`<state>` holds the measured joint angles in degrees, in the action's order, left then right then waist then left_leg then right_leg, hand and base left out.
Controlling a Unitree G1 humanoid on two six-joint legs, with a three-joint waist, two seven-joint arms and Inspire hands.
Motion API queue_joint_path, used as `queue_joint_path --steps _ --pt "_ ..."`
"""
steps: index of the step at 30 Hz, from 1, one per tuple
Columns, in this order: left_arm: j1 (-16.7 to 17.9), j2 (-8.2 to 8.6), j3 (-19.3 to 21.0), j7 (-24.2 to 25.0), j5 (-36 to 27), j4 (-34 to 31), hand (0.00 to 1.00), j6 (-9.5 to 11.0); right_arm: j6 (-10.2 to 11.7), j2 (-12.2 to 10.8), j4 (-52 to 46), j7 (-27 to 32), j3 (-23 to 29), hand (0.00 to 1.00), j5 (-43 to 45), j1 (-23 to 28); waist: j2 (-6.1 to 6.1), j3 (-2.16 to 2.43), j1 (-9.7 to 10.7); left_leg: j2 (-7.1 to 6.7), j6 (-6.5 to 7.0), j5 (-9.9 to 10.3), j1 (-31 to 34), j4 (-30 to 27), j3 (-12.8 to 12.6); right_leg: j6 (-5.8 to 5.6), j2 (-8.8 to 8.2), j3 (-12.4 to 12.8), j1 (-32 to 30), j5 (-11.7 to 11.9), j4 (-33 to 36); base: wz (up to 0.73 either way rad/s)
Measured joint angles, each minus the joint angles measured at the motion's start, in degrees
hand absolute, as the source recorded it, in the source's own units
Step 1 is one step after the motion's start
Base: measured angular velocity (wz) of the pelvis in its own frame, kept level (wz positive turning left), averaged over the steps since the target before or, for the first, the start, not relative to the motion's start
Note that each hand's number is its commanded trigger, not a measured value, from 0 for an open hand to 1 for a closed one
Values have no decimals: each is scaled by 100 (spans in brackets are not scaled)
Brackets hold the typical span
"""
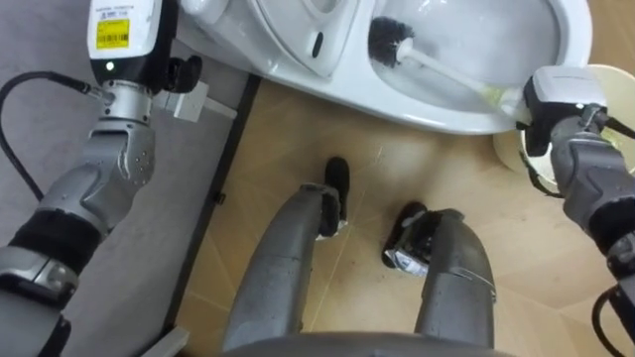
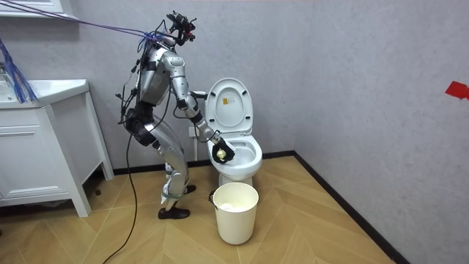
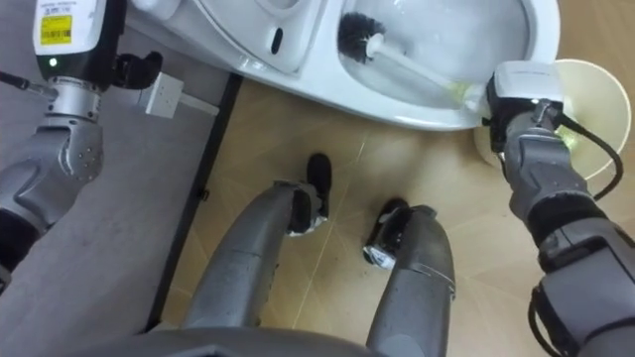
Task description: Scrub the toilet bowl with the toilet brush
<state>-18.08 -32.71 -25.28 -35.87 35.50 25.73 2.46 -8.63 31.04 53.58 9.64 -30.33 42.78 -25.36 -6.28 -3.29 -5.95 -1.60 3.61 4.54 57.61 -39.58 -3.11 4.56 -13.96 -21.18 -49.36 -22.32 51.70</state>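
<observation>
Bristles of the toilet brush (image 1: 446, 71) are resting inside the toilet bowl (image 1: 437, 117); the right hand (image 1: 558, 99) is gripping its handle at the rim. The left hand (image 1: 129, 45) is hovering near the wall (image 1: 198, 178), state undeterminable.

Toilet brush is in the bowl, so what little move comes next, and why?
Probably sweep the toilet brush sideways along the inner wall of the toilet: the right hand grips the brush handle, and the bristles sit inside the bowl.
</observation>
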Motion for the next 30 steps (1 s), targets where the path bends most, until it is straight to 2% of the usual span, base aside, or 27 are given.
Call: queue_joint_path --steps 4,5,7,10,12,17,20,23,26,30 --pt "109 -11 23 -20 -4 -105 0 -3 -4 12 138 4 -4 100 2 208 -1 0 19 -1 -2 2 -12 10 9 -14 0 0 7 -9 -11 0" --pt "164 -11 31 -36 -11 -166 0 -2 -83 14 209 24 -2 100 11 259 -3 2 21 2 -13 8 -12 12 6 -14 4 0 5 -9 -26 0" --pt "223 -10 29 -109 -86 -219 0 7 -85 151 133 30 -19 100 41 331 -8 9 8 16 -12 8 -15 19 -1 -18 24 2 6 1 -71 -2" --pt "348 -6 29 -123 -127 -331 0 7 -94 218 74 29 -22 100 206 421 -8 32 7 32 11 21 -20 3 -4 -20 61 -20 57 9 -113 4" --pt "418 -6 29 -127 -114 -424 0 8 -94 314 -2 84 -20 100 259 545 -20 67 -9 36 16 57 -24 -22 -8 -38 69 -23 83 -5 -122 3" --pt "463 22 27 -140 -114 -468 0 21 -92 483 -53 140 -80 100 275 683 -32 78 -115 69 10 104 -98 -26 14 -44 112 -25 186 0 -205 -2" --pt "382 89 -29 -63 -110 -351 0 3 -143 707 1 149 -232 100 268 743 -163 132 -218 60 24 156 -156 -95 43 -65 100 -106 323 -27 -208 7" --pt "391 89 -97 -62 -100 -269 0 -91 -179 745 205 149 -235 100 269 748 -245 121 -249 -17 22 161 -273 -37 142 -137 88 -115 461 -97 -206 18" --pt "400 90 -101 -53 -21 -221 0 -93 -276 785 216 148 -235 100 280 747 -257 110 -380 -18 15 165 -262 -21 136 -136 76 -117 432 -115 -192 3" --pt "355 91 -196 -60 6 -199 0 -88 -252 899 285 159 -310 100 277 583 -257 83 -486 2 14 159 -140 -29 117 -98 64 -125 297 -101 -161 -3"
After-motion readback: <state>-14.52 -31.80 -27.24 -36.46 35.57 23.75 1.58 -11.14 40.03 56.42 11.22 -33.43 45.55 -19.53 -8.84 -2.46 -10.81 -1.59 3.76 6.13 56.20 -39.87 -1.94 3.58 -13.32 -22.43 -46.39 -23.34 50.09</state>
